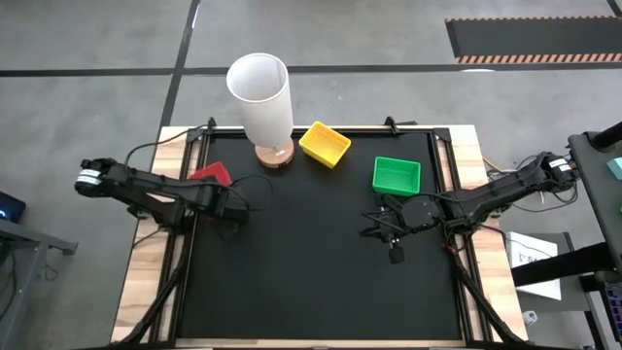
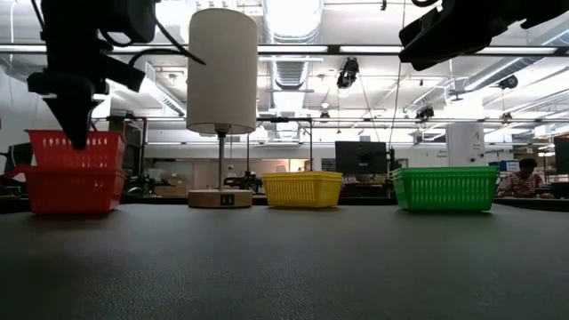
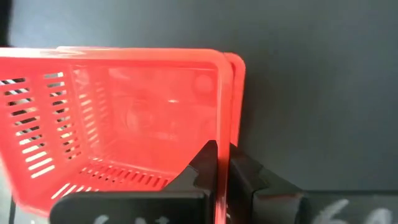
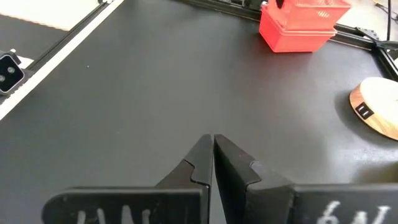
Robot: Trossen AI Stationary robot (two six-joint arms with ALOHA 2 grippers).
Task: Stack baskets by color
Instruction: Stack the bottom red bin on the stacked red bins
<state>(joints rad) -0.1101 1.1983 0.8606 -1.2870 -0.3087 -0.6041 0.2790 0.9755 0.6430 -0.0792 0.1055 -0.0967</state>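
red baskets (image 2: 75, 173): you've got a nested stack left of the lamp (image 1: 262, 97), top one sitting high, nothing inside
yellow basket (image 1: 325, 144): just right of the lamp base, empty, slotted walls
green basket (image 1: 397, 175): further right of the lamp, empty
left gripper (image 3: 222, 163): your fingers are clamped on the upper red basket's wall
right gripper (image 4: 213, 157): fingers together, empty, near the green basket

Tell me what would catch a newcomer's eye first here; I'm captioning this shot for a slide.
The tall white cylinder on its round wooden base stands out at the table's far edge. Beside it sit the yellow basket and the green basket, while at the far left the red baskets are stacked, the left gripper pinching the top one's wall with its fingers shut. The right gripper hangs shut and empty above the black mat.
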